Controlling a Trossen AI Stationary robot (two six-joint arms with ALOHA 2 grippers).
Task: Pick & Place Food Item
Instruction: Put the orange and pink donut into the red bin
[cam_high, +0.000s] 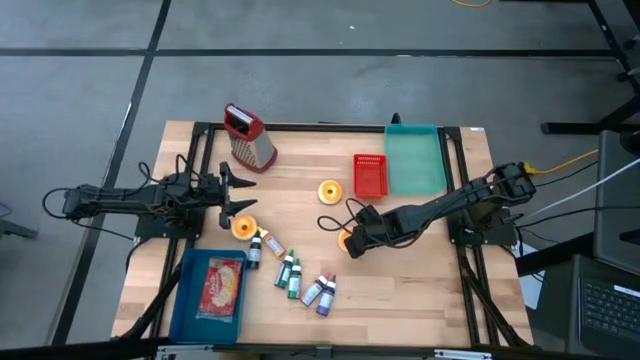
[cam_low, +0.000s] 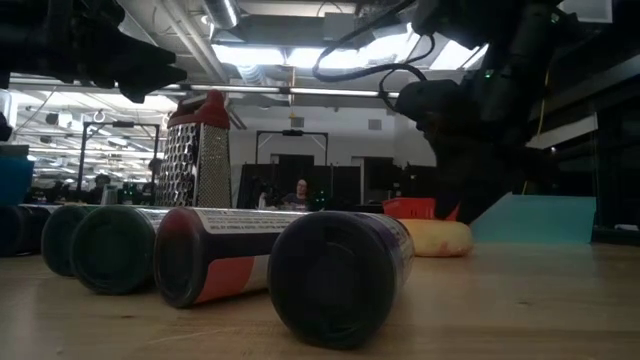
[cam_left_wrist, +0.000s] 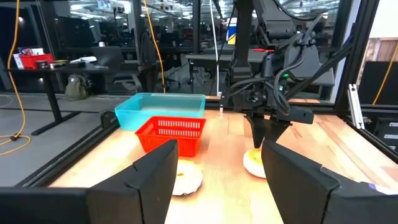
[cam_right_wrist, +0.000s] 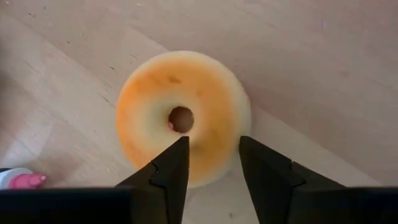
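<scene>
Right gripper (cam_right_wrist: 210, 163) hangs directly over a donut (cam_right_wrist: 183, 118), fingers parted, gripping nothing, straddling its near rim. Bare table (cam_right_wrist: 323, 68) all around. Left gripper (cam_high: 232, 192) parked, released.

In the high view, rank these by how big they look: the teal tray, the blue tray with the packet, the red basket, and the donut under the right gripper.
1. Blue tray.
2. Teal tray.
3. Red basket.
4. Donut, partly hidden by the right gripper.

Orange-and-cream donut (cam_right_wrist: 183, 118), red mesh basket (cam_high: 369, 175), teal tray (cam_high: 415, 158), pale wooden table (cam_high: 400, 280).
</scene>
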